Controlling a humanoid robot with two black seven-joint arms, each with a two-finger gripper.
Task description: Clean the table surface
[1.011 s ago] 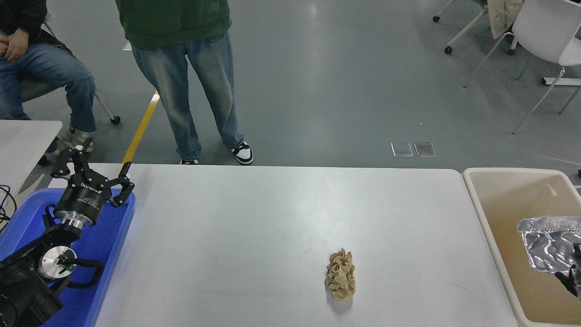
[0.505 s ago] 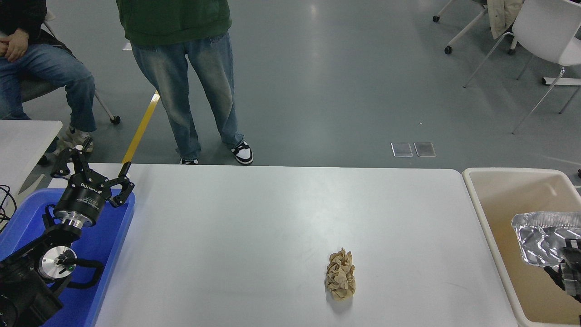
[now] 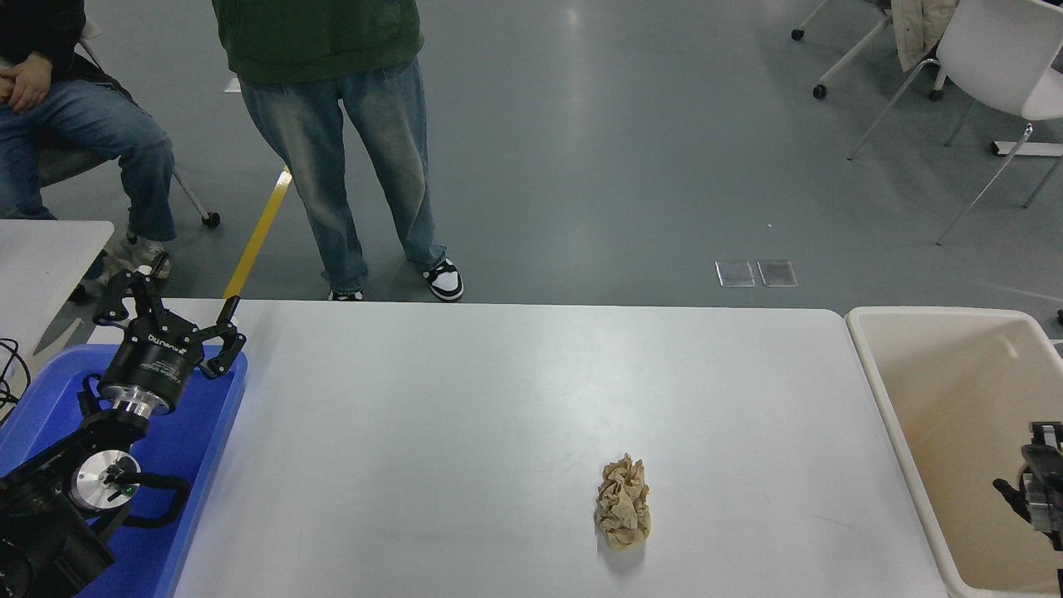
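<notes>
Grey flooring lies beyond the white worktop (image 3: 465, 399), which fills the middle and carries one crumpled brown paper wad (image 3: 623, 503) right of centre. A beige bin (image 3: 905, 448) sits against its right end, likely for rubbish. Over it the right tool (image 3: 1034, 490) hangs, spread unclear. Parked over the blue tray (image 3: 199, 448), the left tool (image 3: 166, 320) is splayed wide.

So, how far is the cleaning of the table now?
The foil tray that the right gripper held over the beige bin a moment ago is gone from view, so that piece looks done. Nothing is in hand now. Left to do: the crumpled brown paper lies on the table surface. The left gripper is parked over the blue tray, fingers open.
</notes>
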